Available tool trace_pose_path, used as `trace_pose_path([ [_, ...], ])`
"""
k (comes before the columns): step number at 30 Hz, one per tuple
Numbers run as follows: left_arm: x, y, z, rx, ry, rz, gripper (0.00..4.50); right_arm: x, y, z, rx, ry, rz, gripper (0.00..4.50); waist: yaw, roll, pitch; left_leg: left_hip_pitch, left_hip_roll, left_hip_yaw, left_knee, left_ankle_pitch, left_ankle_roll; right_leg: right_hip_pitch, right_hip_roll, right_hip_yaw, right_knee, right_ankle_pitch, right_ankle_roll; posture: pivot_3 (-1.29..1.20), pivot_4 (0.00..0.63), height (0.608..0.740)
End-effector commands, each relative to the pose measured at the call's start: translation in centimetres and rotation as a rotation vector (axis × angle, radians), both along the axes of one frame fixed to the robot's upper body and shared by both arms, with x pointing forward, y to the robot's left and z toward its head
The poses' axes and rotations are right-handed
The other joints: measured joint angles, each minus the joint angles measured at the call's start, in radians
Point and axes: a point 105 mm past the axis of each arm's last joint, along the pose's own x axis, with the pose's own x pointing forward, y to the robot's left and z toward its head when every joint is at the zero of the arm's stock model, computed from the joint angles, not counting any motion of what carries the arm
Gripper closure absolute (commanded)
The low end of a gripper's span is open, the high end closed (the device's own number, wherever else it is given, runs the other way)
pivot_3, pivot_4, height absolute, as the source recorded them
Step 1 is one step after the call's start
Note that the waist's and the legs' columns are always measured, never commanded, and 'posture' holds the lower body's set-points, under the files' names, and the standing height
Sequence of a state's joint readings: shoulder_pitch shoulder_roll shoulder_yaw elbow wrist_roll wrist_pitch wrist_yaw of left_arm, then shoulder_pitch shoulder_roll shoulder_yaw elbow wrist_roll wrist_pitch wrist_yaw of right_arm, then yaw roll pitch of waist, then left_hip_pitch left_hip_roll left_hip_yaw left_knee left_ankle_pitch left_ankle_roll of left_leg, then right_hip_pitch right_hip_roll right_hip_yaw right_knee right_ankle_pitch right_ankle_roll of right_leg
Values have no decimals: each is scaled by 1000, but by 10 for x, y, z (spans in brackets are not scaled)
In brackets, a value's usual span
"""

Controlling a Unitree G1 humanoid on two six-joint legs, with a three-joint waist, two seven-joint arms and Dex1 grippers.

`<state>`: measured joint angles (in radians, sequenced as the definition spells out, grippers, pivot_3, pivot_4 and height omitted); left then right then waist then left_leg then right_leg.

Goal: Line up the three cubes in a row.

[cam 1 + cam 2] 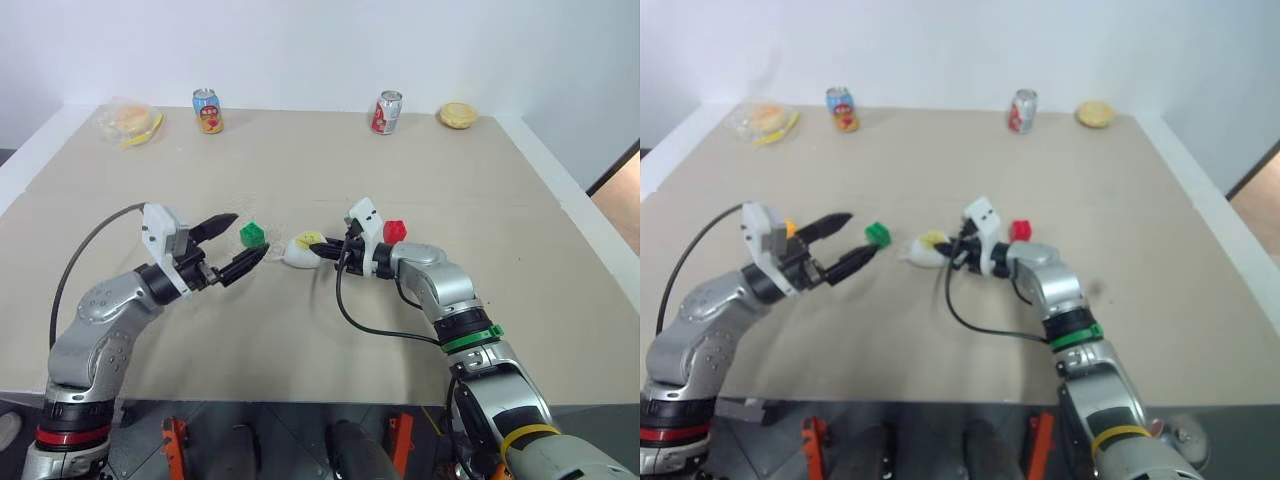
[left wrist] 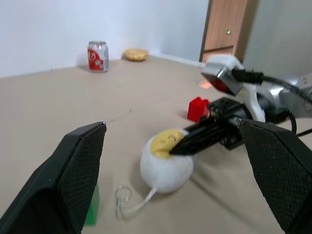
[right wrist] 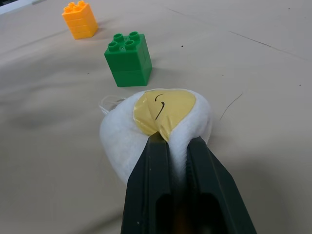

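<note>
On my left, my left pincer point(image 1: 232, 245) hovers over the tabletop point(image 1: 300, 170) with its fingers spread as wide as they go and nothing between them. The orange-yellow cube point(image 3: 80, 19) sits near it on the left side. Next along is the green cube point(image 1: 253, 235), standing upright just off the open fingertips.

In the middle lies the egg-shaped toy point(image 1: 303, 249), white with a yellow face, right between the green cube and the red cube point(image 1: 395, 231). My right pincer point(image 1: 328, 252) has closed its fingers onto the soft edge of that toy, pinching the plush. The red cube stands behind my right wrist, well apart from the other two.

As I judge it, the step in hand is clearing the toy out of the line, not yet moving a cube. The next move calls for lifting or dragging the toy off to one side without nudging the green cube just beside it, then letting go and fetching the red cube toward the green.
</note>
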<state>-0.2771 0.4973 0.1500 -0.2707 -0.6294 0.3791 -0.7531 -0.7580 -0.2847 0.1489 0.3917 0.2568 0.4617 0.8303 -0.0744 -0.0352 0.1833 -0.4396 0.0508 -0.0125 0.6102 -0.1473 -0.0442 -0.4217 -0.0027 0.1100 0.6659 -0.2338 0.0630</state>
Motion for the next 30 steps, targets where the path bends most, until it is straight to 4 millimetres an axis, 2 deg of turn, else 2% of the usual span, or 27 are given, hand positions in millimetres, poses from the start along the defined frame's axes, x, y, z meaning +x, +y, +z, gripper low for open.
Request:
trace_pose_path([
  [1, 7, -12, 10, 3, -35, -62, 0, -10, -19, 57, 169, -115, -15, 4479, 5, 0, 0, 0, 0, 0, 0, 0, 0, 0, 0, 0, 0, 0, 1, 0, 150, 733],
  [4, 13, -22, 13, 0, -42, -113, 0, -12, -54, 92, 279, -207, -145, 4479, 10, 0, 0, -3, 0, 0, 0, 0, 0, 0, 0, 0, 0, 0, 2, 0, 150, 733],
  [5, 14, -28, 14, 4, -48, -138, 0, -10, -71, 102, 308, -244, -222, 4479, 12, 0, 0, -3, 0, 0, 0, 0, 0, 0, 0, 0, 0, -1, 3, 0, 150, 733],
  [7, 17, -41, 12, 28, -62, -185, 0, -8, -102, 113, 341, -301, -365, 4479, 15, 0, 0, -3, -1, 0, 0, 0, 0, 0, -1, 0, -1, -1, 3, 0, 150, 733],
  [8, 19, -53, 12, 29, -73, -224, 0, -7, -132, 115, 368, -319, -491, 4479, 17, 0, 0, -3, -1, 0, 0, 0, 0, 0, 0, -1, -1, -1, 3, 0, 150, 733],
  [9, 20, -62, 13, 29, -81, -251, 0, -7, -151, 116, 387, -326, -574, 4479, 24, 0, 0, -3, -1, -1, 0, 0, 0, 0, 0, -1, -1, -1, 2, 0, 150, 733],
  [11, 22, -83, 14, 29, -100, -314, 0, -10, -194, 109, 385, -334, -771, 4479, 30, 0, 0, -3, -1, -1, 0, 0, 0, 0, -1, -1, -1, -1, 2, 0, 150, 733],
  [12, 23, -88, 14, 31, -107, -331, 0, -11, -206, 105, 372, -336, -831, 4479, 29, 0, 0, -3, -1, 0, 0, 0, 0, 0, -1, 0, -1, -1, 2, 0, 150, 733],
  [14, 25, -108, 13, 40, -128, -377, 0, -15, -246, 85, 322, -304, -1051, 4479, 29, 1, 0, -3, -1, 0, 0, 0, 0, 0, -1, 1, -1, -1, 3, 0, 150, 733],
  [18, 23, -138, 15, 30, -167, -447, 0, -32, -300, 55, 240, -247, -1346, 4479, 24, 3, -1, -2, -2, 2, 0, 0, 0, 0, -1, 2, -1, -1, 3, 0, 150, 733],
  [20, 21, -148, 15, 20, -174, -469, 0, -38, -316, 36, 200, -177, -1443, 4479, 22, 4, -1, -1, -2, 2, 0, 0, 1, 0, -1, 3, -1, -1, 3, 0, 150, 733],
  [22, 21, -152, 16, 16, -180, -479, 0, -41, -323, 26, 184, -144, -1488, 4479, 19, 6, -2, 0, -2, 2, -1, 0, 1, 0, 0, 4, 0, 0, 3, 0, 150, 733],
  [24, 22, -155, 16, 10, -184, -480, 0, -44, -325, 26, 187, -154, -1507, 3694, 13, 7, -2, 1, -2, 2, -1, 0, 1, 0, 0, 4, 0, 0, 3, 0, 150, 733],
  [30, 24, -150, 17, 0, -183, -455, 0, -45, -318, 45, 188, -248, -1517, 1583, 5, 8, -2, 0, -3, 3, 0, 1, 3, 0, -1, 6, 0, 1, 5, 0, 150, 733],
])
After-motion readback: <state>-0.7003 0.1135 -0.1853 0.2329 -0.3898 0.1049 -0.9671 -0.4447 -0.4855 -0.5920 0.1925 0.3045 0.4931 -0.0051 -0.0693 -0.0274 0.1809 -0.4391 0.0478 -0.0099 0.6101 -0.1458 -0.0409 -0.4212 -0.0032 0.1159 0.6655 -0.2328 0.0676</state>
